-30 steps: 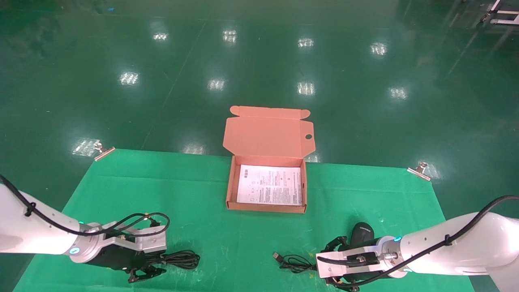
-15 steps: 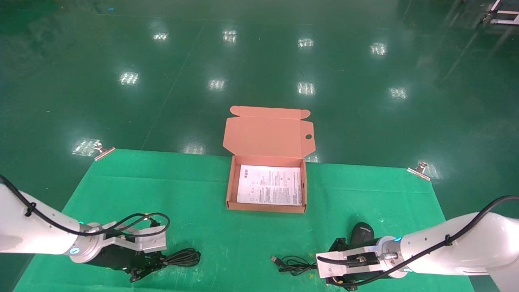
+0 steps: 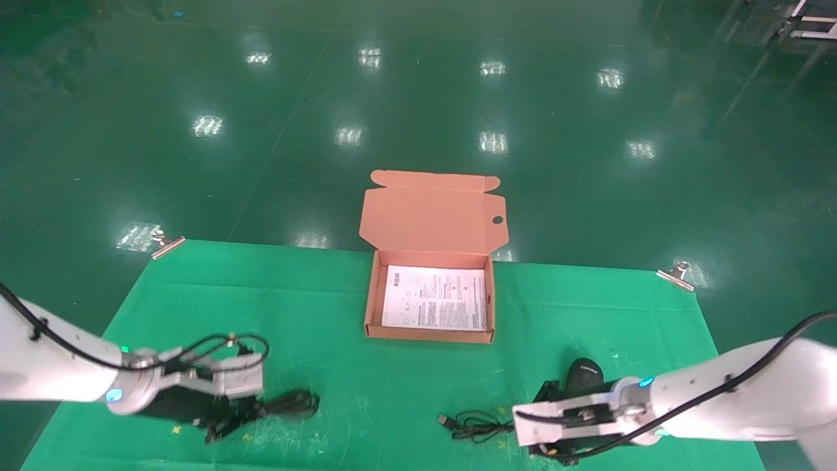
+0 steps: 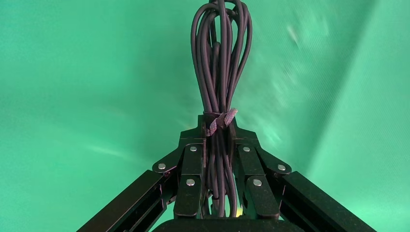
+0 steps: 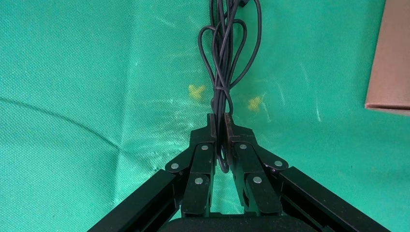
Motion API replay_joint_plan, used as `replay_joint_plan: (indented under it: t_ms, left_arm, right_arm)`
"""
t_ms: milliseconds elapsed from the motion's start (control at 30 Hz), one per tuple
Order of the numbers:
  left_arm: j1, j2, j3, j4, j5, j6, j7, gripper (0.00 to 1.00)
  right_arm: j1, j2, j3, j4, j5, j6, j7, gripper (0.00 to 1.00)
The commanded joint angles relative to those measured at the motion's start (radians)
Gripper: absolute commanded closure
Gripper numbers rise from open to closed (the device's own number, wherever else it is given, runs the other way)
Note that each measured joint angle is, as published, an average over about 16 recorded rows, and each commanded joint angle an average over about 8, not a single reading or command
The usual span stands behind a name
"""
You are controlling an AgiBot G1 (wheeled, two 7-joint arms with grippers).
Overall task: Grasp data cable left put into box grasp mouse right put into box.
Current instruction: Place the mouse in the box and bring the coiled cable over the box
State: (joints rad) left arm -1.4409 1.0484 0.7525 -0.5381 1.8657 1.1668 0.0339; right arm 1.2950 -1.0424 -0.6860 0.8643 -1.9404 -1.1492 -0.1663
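Near left, the left gripper (image 4: 218,159) is pinching the data cable (image 4: 220,72) by its tied middle; light, floppy. Near right, the right gripper (image 5: 220,130) is apparently clamping the mouse's cord (image 5: 227,53).

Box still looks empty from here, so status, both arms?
Left gripper shut on cable. Right gripper shut on mouse cord. Box open, path clear.

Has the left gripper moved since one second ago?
Yes. The left gripper, shut on the data cable, has lifted slightly.
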Motion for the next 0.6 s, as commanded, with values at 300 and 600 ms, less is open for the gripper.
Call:
replay_joint_plan:
  t_ms: [300, 600]
  left_arm:
    - [-0.015, -0.081, -0.044, -0.200, -0.042, -0.017, 0.011, 1.00]
    - [-0.013, -0.131, -0.081, -0.461, -0.024, -0.106, -0.063, 1.00]
  right_arm:
    - [0.061, 0.133, 0.087, 0.145, 0.065, -0.014, 0.074, 1.00]
    - [0.128, 0.192, 0.183, 0.271, 0.107, 0.081, 0.142, 1.00]
